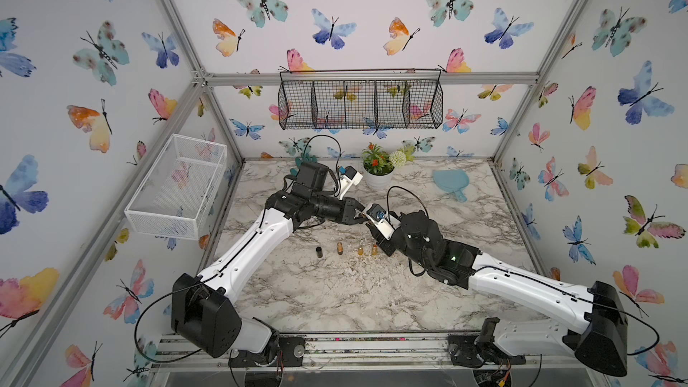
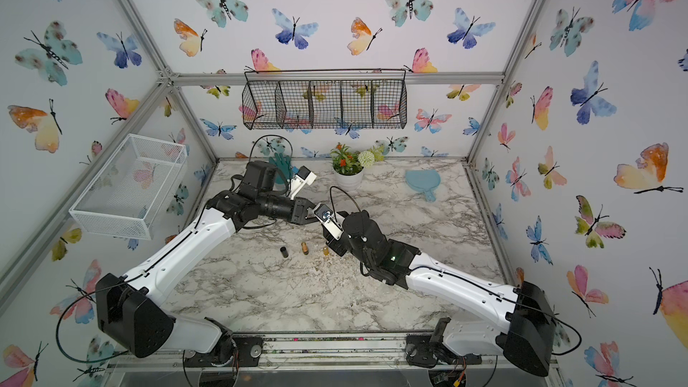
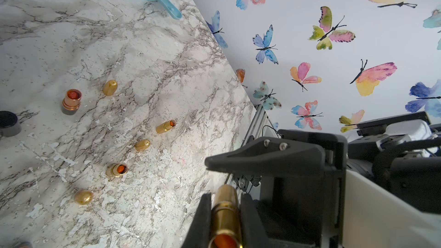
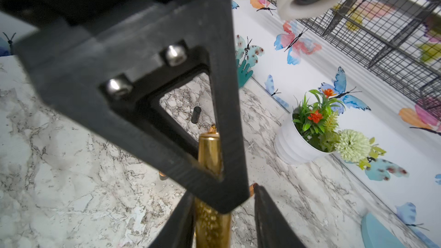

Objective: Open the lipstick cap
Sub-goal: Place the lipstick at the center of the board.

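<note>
Scene: You are watching two arms meeting over the marbled tabletop (image 1: 335, 292), just below the centre of the frame in both top views.
Left hand: Your left hand (image 3: 225, 201) is clamping its fingers (image 3: 198, 223) tight on the smooth gold barrel of the lipstick (image 3: 225, 211), carrying it clear of the tabletop.
Right hand: Your right hand (image 4: 222, 190) is standing with its jaws apart around the glittered gold cap (image 4: 212, 227). One finger (image 4: 179, 227) is lying against the cap, while the other is standing off, with marble showing through the gap.
Lipstick: It is hanging between the two hands at mid-frame, largely hidden in both top views by the right arm's wrist camera.
Cap: It is lying in line with the barrel. The join is hiding behind a left-hand finger, so you cannot tell whether it is seated or loosened.
Below centre: A black cylinder (image 1: 319, 252) is standing in a short row with small gold pieces. The left wrist view is showing these as loose gold caps (image 3: 109, 87) and opened tubes (image 3: 165, 126).
Upper centre: A potted plant (image 1: 378, 178) is sitting against the back wall, with a blue hand mirror (image 1: 450, 180) lying to its right.
</note>
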Tool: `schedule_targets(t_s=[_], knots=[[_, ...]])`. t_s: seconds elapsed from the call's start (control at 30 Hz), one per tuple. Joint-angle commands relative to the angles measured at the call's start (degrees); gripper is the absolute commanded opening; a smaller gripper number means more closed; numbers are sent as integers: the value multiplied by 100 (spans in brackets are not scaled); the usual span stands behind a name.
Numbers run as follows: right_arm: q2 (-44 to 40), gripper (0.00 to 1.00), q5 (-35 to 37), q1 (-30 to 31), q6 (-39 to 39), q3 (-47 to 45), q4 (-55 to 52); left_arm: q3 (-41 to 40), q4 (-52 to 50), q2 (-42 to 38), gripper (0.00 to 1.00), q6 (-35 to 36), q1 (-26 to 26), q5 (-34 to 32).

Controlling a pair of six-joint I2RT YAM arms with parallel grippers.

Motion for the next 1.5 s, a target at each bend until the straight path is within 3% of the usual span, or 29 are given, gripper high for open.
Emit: schedule_targets(t_s=[0.0,0.17,0.4,0.57,0.87,1.47], knots=[[-199,47,559,-5,-71,226,-451,331,138,42,6,-66,51,-453],[-941,48,1155,-5,-126,231,-1195,945,298,636,5,-103,-138,-1672],[-1808,50,1522,-5,448,285,-1905,2418,248,2321,7,528,-1370,-3920],[-2058,50,1532,-5,901,107,-2089,3631,39,3739,8,843,-1912,-5027],[-2481,50,1688,-5,1072,-150,-2228,4704,-43,5272,11,1030,-2175,-5360],[-2722,50,1757,-5,1106,-308,-2309,5134,-344,6218,15,1066,-2194,-5449]])
